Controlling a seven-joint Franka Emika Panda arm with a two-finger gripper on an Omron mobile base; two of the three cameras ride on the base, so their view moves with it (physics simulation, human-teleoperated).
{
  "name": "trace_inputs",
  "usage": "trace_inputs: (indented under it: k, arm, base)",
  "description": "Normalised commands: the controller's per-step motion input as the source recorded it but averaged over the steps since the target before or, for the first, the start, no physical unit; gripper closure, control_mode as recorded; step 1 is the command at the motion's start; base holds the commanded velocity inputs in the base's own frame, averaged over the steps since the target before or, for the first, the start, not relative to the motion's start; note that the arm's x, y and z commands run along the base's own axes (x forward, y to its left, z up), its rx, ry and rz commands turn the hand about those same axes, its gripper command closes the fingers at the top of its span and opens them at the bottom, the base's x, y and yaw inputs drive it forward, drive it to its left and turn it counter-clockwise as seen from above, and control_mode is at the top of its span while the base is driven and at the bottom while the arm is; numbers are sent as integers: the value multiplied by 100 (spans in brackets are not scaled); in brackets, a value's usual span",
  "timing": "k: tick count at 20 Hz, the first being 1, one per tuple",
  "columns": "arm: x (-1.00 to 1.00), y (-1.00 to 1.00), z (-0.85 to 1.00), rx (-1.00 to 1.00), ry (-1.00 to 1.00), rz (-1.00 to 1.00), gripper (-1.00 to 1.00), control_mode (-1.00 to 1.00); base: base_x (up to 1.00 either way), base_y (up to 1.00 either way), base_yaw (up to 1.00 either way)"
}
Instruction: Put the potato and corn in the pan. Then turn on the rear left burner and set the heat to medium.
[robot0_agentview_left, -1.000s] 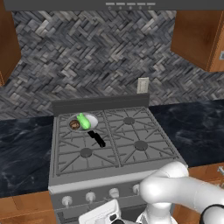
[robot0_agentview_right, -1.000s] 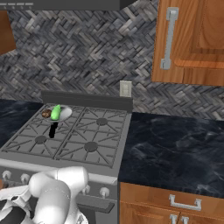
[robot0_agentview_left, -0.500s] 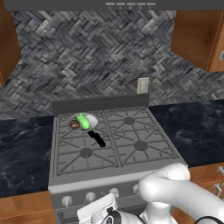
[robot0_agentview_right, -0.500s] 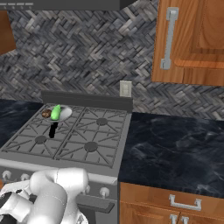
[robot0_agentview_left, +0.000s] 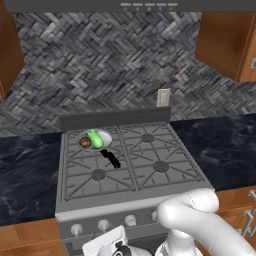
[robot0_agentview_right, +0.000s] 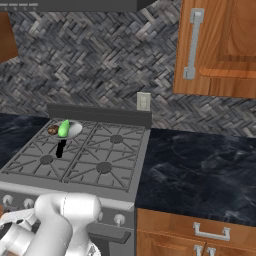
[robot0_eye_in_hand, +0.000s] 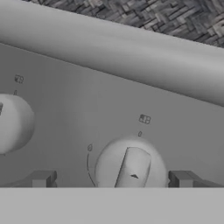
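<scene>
Grey stove (robot0_agentview_left: 125, 192): green corn (robot0_agentview_left: 96, 139) in silver pan (robot0_agentview_left: 103, 137).

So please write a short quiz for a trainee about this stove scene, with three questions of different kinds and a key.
1. True or false: the potato and the corn lie in the pan.
2. Multiple choice: the pan sits on which burner? A front left, B rear left, C rear right.
3. Fill in: in the hand view, the open jaws of the gripper stand on either side of a stove ____.

Key: 1 true; 2 B; 3 knob.
</scene>
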Motion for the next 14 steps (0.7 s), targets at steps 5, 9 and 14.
trace_inputs:
  k: [5, 9, 14]
  arm:
    - [0, 0, -21, 4, -3, -1, -100, -100]
    - [0, 0, 0, 4, -7, -3, -100, -100]
    - [4, 0, 0, 4, -8, -4, -100, -100]
  base:
    - [0, 0, 0]
    - [0, 0, 0]
    - [0, 0, 0]
